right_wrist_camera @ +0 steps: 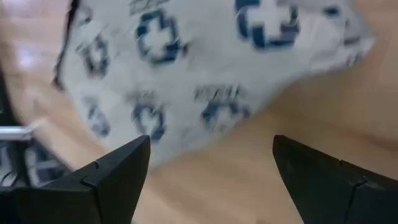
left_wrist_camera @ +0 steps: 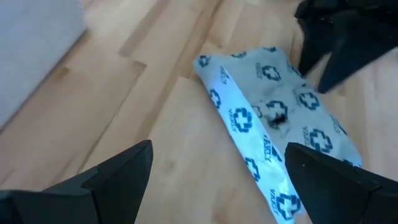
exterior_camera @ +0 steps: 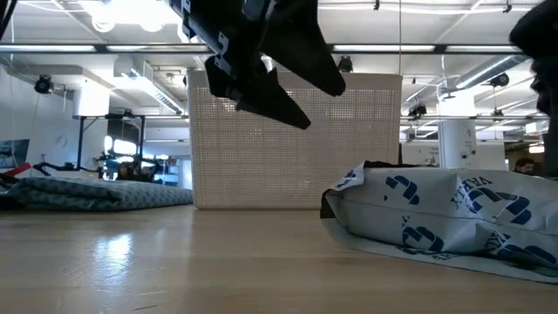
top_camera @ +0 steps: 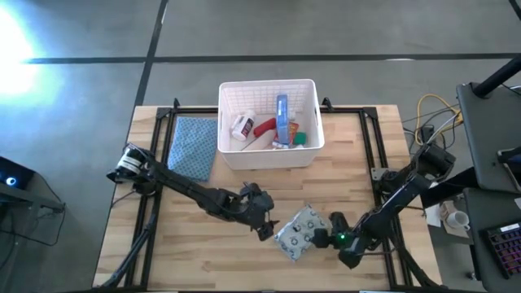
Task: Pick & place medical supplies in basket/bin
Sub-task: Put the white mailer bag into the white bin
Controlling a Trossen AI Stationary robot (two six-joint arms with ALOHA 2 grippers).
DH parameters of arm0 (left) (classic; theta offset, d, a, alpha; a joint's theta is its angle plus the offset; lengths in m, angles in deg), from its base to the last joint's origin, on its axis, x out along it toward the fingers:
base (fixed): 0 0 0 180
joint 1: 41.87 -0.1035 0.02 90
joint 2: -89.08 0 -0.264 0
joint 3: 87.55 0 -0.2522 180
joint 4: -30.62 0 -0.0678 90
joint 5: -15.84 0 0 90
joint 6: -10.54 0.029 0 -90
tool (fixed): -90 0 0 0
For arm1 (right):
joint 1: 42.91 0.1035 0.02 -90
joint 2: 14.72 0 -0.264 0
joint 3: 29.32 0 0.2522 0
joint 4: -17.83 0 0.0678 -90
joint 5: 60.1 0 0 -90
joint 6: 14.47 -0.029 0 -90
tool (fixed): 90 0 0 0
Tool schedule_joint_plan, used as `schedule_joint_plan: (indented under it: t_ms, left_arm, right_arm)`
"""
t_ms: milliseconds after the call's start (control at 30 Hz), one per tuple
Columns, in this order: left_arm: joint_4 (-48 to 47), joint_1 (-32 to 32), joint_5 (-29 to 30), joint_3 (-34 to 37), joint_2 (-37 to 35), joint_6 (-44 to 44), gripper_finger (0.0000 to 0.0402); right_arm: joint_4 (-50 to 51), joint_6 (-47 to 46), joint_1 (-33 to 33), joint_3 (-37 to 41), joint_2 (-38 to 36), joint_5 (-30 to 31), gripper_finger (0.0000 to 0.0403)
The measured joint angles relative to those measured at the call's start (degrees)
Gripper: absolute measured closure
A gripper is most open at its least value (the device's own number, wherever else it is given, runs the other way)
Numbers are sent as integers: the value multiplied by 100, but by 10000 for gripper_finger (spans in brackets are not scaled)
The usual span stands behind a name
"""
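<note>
High view, looking straight down: a wooden worktop point(top_camera: 203, 244) carries a white slotted basket point(top_camera: 309, 114) at its far middle edge. Inside the basket lie several medical supplies: a white pill bottle point(top_camera: 242, 126), a red tube point(top_camera: 264, 127), a flat blue pack point(top_camera: 282, 116) and small coloured boxes point(top_camera: 298, 137). A blue textured cloth point(top_camera: 193, 147) lies just beside the basket, on the left arm's side. Near the front of the worktop, well apart from the basket, a grey-white pouch point(top_camera: 296, 230) printed with blue crosses lies flat between the two arms. The left gripper point(top_camera: 262, 223) reaches in from the left side and sits just beside the pouch, its fingers spread apart and holding nothing. The right gripper point(top_camera: 324, 238) comes in from the right side, close against the pouch's other edge, its fingers also spread wide with nothing between them. From table height, the pouch point(exterior_camera: 445, 218) rests on the wood in front of the basket point(exterior_camera: 296, 144), one dark gripper hangs above the worktop clear of the surface, and the cloth point(exterior_camera: 87, 194) lies off to one side. The left wrist camera looks past its own parted fingers point(left_wrist_camera: 112, 180) at the pouch point(left_wrist_camera: 273, 130), with the other arm's dark gripper beyond it. The right wrist camera shows the pouch point(right_wrist_camera: 205, 74) filling the space ahead of its parted fingers point(right_wrist_camera: 112, 177).
</note>
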Motion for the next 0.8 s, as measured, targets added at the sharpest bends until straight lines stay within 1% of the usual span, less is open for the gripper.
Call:
schedule_joint_plan:
  t_ms: [100, 167, 267, 400, 467, 600, 700, 800]
  left_arm:
    - [41, -65, -418, 0, 98, 4, 59]
    - [133, -76, -710, 0, 227, 3, 59]
    - [104, -80, -765, 0, 452, 2, 59]
    - [168, -79, -983, 0, 716, -22, 59]
    - [213, -78, -1137, 0, 807, -23, 59]
    - [268, -78, -1218, 0, 881, -43, 59]
    - [265, -101, -1300, 1, 883, -37, 59]
    - [211, -129, -1371, 9, 881, -59, 59]
  right_arm:
    - [-14, 2, -144, -13, 237, 26, 75]
    - [-57, 5, -233, -20, 373, 177, 75]
    - [-251, 74, -400, -20, 480, 524, 75]
    - [-477, 458, -629, 18, 502, 1208, 75]
    - [-605, 627, -787, 30, 502, 1288, 75]
    - [-978, 1209, -1088, 28, 504, 1282, 75]
    - [-1626, 2114, -1326, 31, 500, 1254, 75]
    - [-2117, 2993, -1551, 25, 491, 933, 75]
